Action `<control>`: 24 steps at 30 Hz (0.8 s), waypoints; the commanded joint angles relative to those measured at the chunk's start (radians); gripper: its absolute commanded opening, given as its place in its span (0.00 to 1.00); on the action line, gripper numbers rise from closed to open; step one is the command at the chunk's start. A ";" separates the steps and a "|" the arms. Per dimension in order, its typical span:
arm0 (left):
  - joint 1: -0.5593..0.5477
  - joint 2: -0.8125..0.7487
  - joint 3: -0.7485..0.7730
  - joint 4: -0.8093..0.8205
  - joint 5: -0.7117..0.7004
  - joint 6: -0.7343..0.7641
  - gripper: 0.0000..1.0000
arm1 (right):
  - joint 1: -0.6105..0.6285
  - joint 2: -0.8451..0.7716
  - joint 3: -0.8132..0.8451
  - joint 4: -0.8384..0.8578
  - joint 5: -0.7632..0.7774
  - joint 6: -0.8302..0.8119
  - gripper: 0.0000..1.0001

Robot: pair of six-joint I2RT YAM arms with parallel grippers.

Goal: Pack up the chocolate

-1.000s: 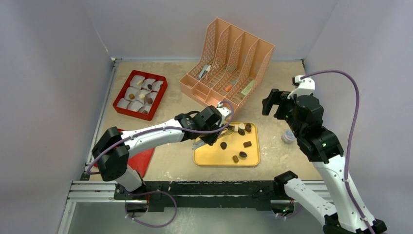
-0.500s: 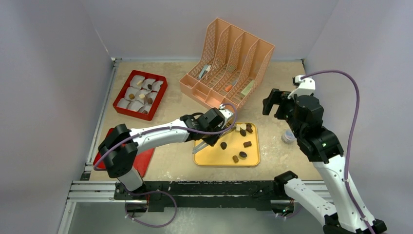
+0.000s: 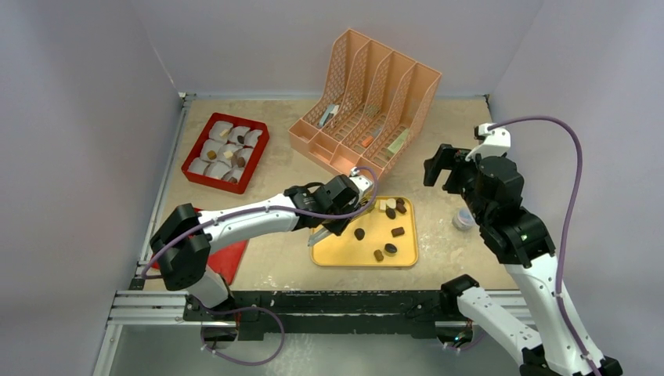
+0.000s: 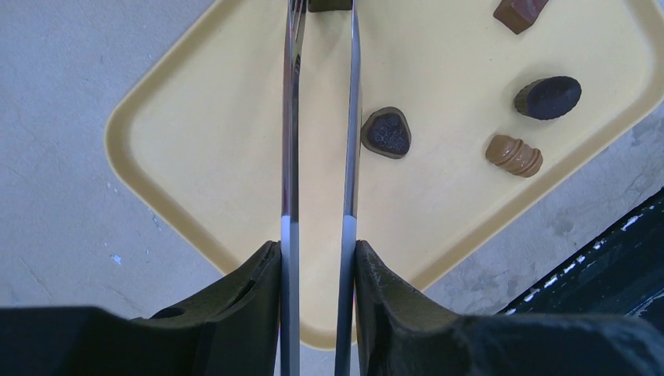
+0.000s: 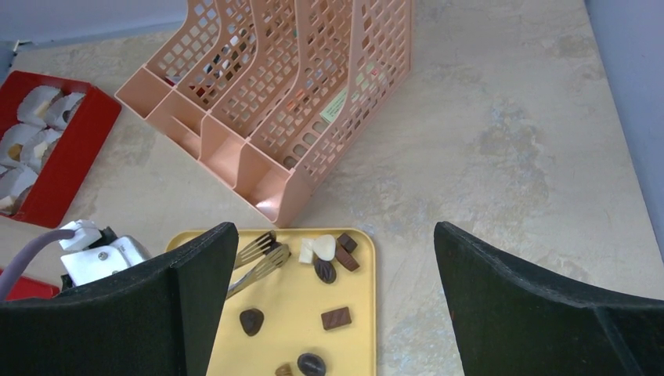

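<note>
A: What is the left claw (image 4: 317, 252) doing?

B: It's gripping the tongs (image 4: 291, 117) by the handles, with the blades reaching over the tray (image 4: 196, 141). The right claw (image 5: 337, 258) is hanging wide open and holding nothing, well off to the side.

A: And the chocolate (image 4: 386, 131)?

B: It's lying loose on the tray, with a cluster (image 3: 394, 206) by the far edge and the rest scattered. A dark piece (image 4: 327, 4) is sitting between the tong tips. Whether it's being pinched, I can't tell.

A: What's worrying you?

B: Smooth blades on a small sweet. I'm thinking it could squirt out sideways, or drop on the way to the red box (image 3: 256, 162). Pressing down might also skid the tray.

A: How is the room looking?

B: The rack (image 3: 368, 102) is standing just behind the tray's far edge, so the tips are working close to it. To the left, bare table (image 3: 274, 166) is lying between tray and box. The box is looking crowded with liners (image 3: 219, 149), so I'm judging the placing needs care.
</note>
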 commanded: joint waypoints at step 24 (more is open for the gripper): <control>-0.011 -0.142 0.093 -0.128 -0.169 -0.151 0.20 | -0.002 -0.016 -0.040 0.050 -0.060 0.036 0.97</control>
